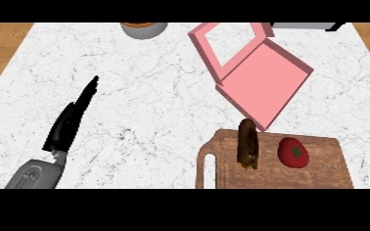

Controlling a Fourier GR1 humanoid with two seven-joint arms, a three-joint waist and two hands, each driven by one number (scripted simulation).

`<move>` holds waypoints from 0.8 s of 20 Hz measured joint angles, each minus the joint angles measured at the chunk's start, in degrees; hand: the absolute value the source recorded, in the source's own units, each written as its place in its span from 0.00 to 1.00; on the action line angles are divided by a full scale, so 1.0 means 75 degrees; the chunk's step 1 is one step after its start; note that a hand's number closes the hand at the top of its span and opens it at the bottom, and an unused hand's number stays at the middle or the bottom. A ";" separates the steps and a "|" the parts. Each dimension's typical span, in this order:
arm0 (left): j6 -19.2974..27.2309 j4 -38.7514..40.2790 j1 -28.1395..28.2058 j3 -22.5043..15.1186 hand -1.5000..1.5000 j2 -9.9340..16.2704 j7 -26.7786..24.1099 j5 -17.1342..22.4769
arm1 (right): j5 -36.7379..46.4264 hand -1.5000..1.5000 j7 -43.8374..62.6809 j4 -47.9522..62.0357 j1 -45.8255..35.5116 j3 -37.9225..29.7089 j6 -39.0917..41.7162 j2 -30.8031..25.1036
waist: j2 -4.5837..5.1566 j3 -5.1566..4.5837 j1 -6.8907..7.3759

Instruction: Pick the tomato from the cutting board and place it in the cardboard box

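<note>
A red tomato (293,152) with a green stem star lies on the right part of the wooden cutting board (318,176) at the lower right. Just behind the board, a pink flat box (264,80) lies tilted, its lid frame (217,44) open toward the back left. My left hand (66,125) shows at the lower left with fingers straight and pointing up the counter, far from the tomato and holding nothing. My right hand shows nowhere in the head view.
A brown elongated item (248,144) stands on the board just left of the tomato. A grey bowl (145,29) sits at the back edge, a grey object (303,26) at the back right. The white marble counter (137,93) has wooden strips at both sides.
</note>
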 measured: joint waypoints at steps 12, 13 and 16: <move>-0.0141 0.0480 0.0029 0.0266 0.50 -0.0313 -0.0314 -0.0247 | 0.2589 0.00 0.3549 0.0248 -0.3021 -0.0053 0.1596 0.0006 | -0.0076 0.0012 -0.0095; -0.0162 0.0526 -0.0035 0.0319 0.50 -0.0307 -0.0308 -0.0272 | 0.2830 0.00 0.3787 0.0319 -0.3260 -0.0009 0.1591 0.0006 | -0.0079 0.0010 -0.0105; -0.0330 0.0648 -0.0127 0.0515 0.50 -0.0281 -0.0323 -0.0271 | 0.3208 0.00 0.4211 0.0640 -0.3950 -0.0114 0.1788 0.0006 | -0.0090 0.0013 -0.0120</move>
